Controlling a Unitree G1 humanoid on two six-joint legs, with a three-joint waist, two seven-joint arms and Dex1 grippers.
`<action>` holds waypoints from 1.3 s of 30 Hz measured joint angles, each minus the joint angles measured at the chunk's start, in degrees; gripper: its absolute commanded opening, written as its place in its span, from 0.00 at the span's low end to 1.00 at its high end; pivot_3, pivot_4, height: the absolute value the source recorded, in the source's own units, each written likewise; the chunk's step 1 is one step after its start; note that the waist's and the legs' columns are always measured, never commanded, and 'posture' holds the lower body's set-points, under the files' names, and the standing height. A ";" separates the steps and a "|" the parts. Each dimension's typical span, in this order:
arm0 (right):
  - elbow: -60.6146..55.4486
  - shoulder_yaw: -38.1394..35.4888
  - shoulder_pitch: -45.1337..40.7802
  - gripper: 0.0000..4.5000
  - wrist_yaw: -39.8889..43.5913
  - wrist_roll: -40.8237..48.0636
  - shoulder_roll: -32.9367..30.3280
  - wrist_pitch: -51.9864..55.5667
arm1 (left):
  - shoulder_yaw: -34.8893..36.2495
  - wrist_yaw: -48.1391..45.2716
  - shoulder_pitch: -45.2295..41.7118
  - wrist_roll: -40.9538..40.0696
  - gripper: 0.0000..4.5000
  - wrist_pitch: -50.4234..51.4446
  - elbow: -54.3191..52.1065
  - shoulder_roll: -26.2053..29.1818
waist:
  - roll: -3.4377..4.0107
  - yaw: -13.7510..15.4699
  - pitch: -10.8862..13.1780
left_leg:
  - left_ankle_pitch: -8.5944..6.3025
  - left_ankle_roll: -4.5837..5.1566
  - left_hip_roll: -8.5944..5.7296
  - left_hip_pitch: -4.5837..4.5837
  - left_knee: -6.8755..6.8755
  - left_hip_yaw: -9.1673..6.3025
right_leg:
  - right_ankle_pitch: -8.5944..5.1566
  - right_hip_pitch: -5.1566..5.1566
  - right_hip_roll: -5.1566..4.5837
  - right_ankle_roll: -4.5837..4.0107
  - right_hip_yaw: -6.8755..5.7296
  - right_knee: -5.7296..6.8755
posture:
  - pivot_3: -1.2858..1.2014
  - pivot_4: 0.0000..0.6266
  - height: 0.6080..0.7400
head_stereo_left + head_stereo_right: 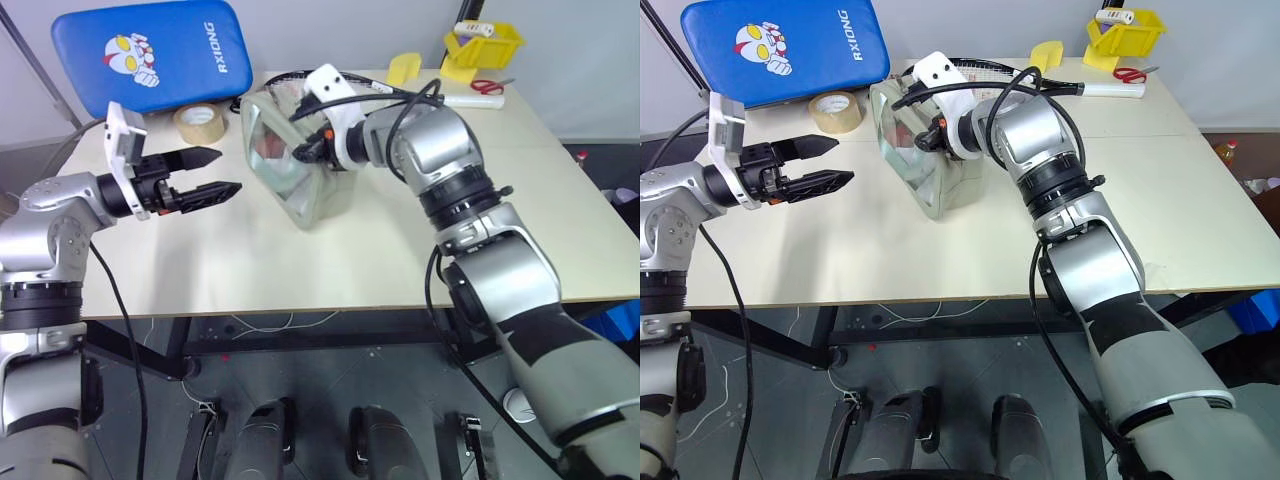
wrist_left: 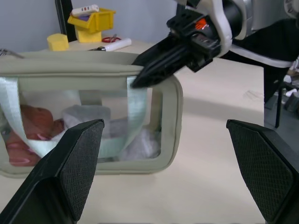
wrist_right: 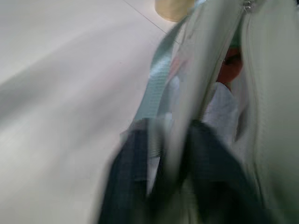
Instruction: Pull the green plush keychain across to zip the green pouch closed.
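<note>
- Two grippers are seen: the right gripper (image 2: 140, 80) is pinched shut on the pouch (image 2: 93, 70) rim — the left gripper (image 1: 215, 172) is held wide apart.
- Next, the keychain must be found and pulled across.

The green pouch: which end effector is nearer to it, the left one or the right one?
Right. The right end effector is shut at the top edge of the green pouch. The left end effector is open, beside the pouch and apart from it.
</note>
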 measured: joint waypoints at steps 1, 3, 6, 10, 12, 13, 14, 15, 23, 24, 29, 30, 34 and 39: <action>-2.28 0.30 0.79 0.00 1.52 -0.18 -1.13 0.50 | -0.14 -0.02 -0.05 0.14 1.00 -0.41 0.04 -0.06 | 0.00 0.06 0.00 | 0.00 0.00 0.00 -0.02 0.02 0.00 | 0.00 0.00 0.00 0.00 -0.01 -0.01 | 0.52 0.24 1.00; -8.11 1.37 3.46 0.00 5.80 -0.13 -4.84 0.57 | -0.47 -0.07 -0.11 0.65 1.00 -1.03 0.22 -0.13 | 0.00 0.28 0.00 | 0.00 0.01 -0.01 -0.08 0.08 0.01 | 0.00 0.00 0.00 0.00 -0.01 -0.02 | 0.52 0.24 1.00; -18.26 2.47 8.51 0.00 13.08 0.10 -11.32 0.17 | -0.64 -0.19 -0.45 1.16 1.00 -1.34 0.99 -0.55 | 0.00 0.27 0.00 | -0.03 0.06 -0.01 -0.17 0.24 0.02 | 0.02 0.00 0.00 0.05 -0.02 -0.03 | 0.52 0.24 1.00; -27.78 2.29 14.20 0.00 20.06 1.06 -18.96 -2.78 | -1.26 -0.67 -0.98 1.29 1.00 -1.88 1.92 -1.31 | -0.01 0.18 0.01 | -0.05 0.07 0.02 -0.18 0.37 0.06 | 0.07 0.00 0.01 0.13 -0.02 0.02 | 0.52 0.24 1.00; -30.82 1.69 17.41 0.00 22.56 1.11 -22.44 -6.21 | -2.14 -1.16 -2.06 1.44 1.00 -2.15 2.29 -1.90 | -0.01 0.19 0.00 | -0.05 0.07 0.05 -0.17 0.43 0.07 | 0.08 0.01 0.05 0.14 -0.02 0.04 | 0.52 0.24 1.00; -31.37 1.26 18.82 0.00 23.43 1.10 -23.91 -7.74 | -2.24 -1.30 -2.21 1.51 1.00 -2.32 2.44 -1.90 | 0.00 0.21 0.01 | -0.05 0.07 0.06 -0.16 0.44 0.08 | 0.08 0.01 0.06 0.14 -0.01 0.04 | 0.52 0.24 1.00; -31.54 0.75 19.91 0.00 24.02 1.04 -25.25 -9.00 | -2.31 -1.35 -2.31 1.61 1.00 -2.44 2.70 -1.89 | 0.00 0.20 0.01 | -0.05 0.07 0.07 -0.16 0.44 0.08 | 0.08 0.01 0.06 0.14 0.00 0.04 | 0.52 0.24 1.00; -31.68 0.07 20.95 0.00 24.63 1.01 -26.57 -10.48 | -2.39 -1.41 -2.37 1.71 1.00 -2.47 3.07 -1.90 | 0.00 0.21 0.01 | -0.05 0.07 0.08 -0.16 0.45 0.07 | 0.08 0.01 0.06 0.13 0.00 0.04 | 0.52 0.24 1.00; -29.36 -1.53 22.31 0.47 25.51 -1.35 -30.96 -16.17 | -2.77 -2.39 -3.96 2.40 1.00 -3.29 4.08 -2.33 | 0.00 0.23 0.01 | -0.04 0.07 0.11 -0.16 0.46 0.06 | 0.08 0.01 0.06 0.13 0.00 0.04 | 0.52 0.24 1.00; -29.31 -1.54 22.31 0.59 25.37 -1.38 -30.87 -16.13 | -2.77 -2.45 -4.17 2.43 1.00 -3.38 4.11 -2.33 | 0.00 0.23 0.01 | -0.04 0.07 0.11 -0.16 0.46 0.05 | 0.08 0.01 0.06 0.13 0.01 0.04 | 0.52 0.24 1.00; -30.24 -2.80 21.46 0.81 23.18 -0.49 -27.86 -12.85 | -2.80 -2.60 -4.35 2.47 1.00 -3.46 4.19 -2.59 | 0.00 0.16 0.01 | -0.04 0.07 0.13 -0.15 0.46 0.05 | 0.08 0.00 0.07 0.13 0.02 0.07 | 0.52 0.24 1.00; -30.89 -2.80 20.85 0.81 22.86 -0.31 -26.68 -11.87 | -2.82 -2.63 -4.35 2.48 1.00 -3.48 4.19 -2.71 | 0.00 0.12 0.01 | -0.04 0.07 0.14 -0.14 0.46 0.05 | 0.08 0.00 0.08 0.13 0.02 0.08 | 0.52 0.24 1.00; -32.41 -0.98 17.59 0.81 21.05 -0.65 -20.63 -8.37 | -2.97 -2.65 -4.40 2.81 1.00 -3.61 4.32 -3.37 | 0.00 0.16 0.00 | -0.04 0.07 0.17 -0.12 0.48 0.04 | 0.09 0.01 0.12 0.12 0.02 0.14 | 0.52 0.24 1.00; -28.14 2.62 16.57 0.39 18.79 -3.45 -17.27 -6.75 | -3.37 -2.67 -4.44 3.09 1.00 -3.63 4.32 -3.51 | -0.01 0.79 0.01 | -0.04 0.07 0.10 -0.21 0.56 0.04 | 0.09 0.02 0.11 0.12 0.02 0.12 | 0.52 0.24 1.00</action>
